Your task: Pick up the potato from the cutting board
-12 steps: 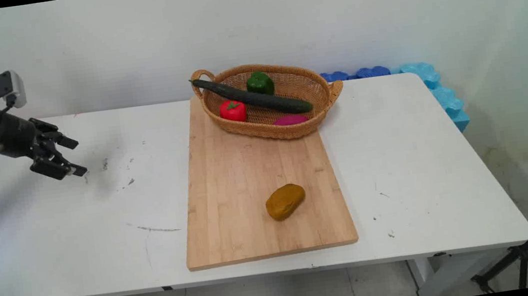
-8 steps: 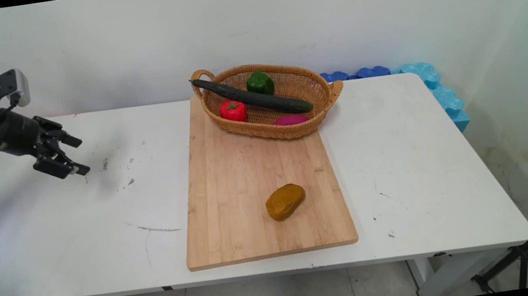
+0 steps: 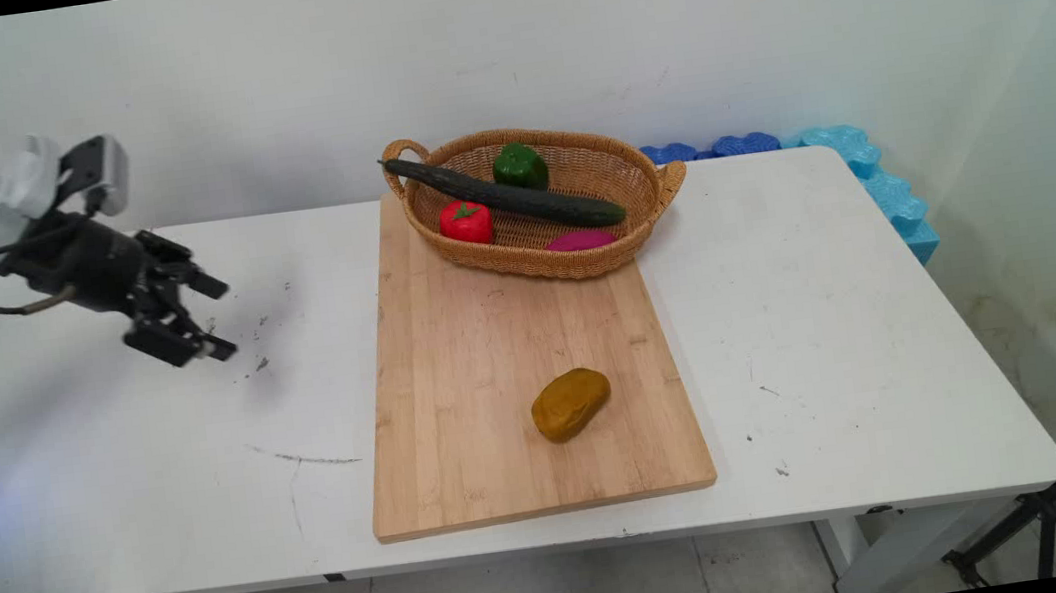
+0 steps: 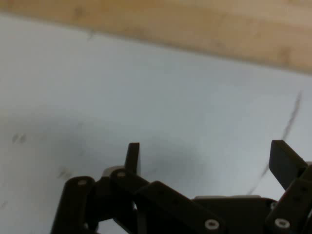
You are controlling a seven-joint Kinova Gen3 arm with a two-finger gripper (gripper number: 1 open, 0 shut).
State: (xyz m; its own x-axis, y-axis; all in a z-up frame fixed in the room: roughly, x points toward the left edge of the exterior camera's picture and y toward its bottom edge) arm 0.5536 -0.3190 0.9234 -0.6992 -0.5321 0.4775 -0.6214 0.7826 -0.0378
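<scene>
The claw (image 3: 214, 320) hangs in the air over the left part of the white table (image 3: 105, 459), its two black fingers spread wide apart with nothing between them, so it carries nothing and touches nothing. It points down and to the right, toward the wooden cutting board (image 3: 496, 361), and the hand view bears this out: between the parted fingers (image 4: 132, 157) lies only bare tabletop with a few scuff marks, and the board's pale edge (image 4: 195, 27) runs across the top of that view, near but not under the hand. The board lies flat in the middle of the table, its long side running away from me. On its near half sits a brownish-yellow lump (image 3: 570, 403), a potato by the look of it, lying alone, well apart from the claw. At the board's far end stands a wicker basket (image 3: 655, 182), partly on the wood. It holds a long dark cucumber (image 3: 505, 193) laid slantwise with its tip over the rim, a green pepper (image 3: 520, 166) behind it, a red tomato-like piece (image 3: 467, 222) in front and something magenta (image 3: 581, 241) low at the front wall.
</scene>
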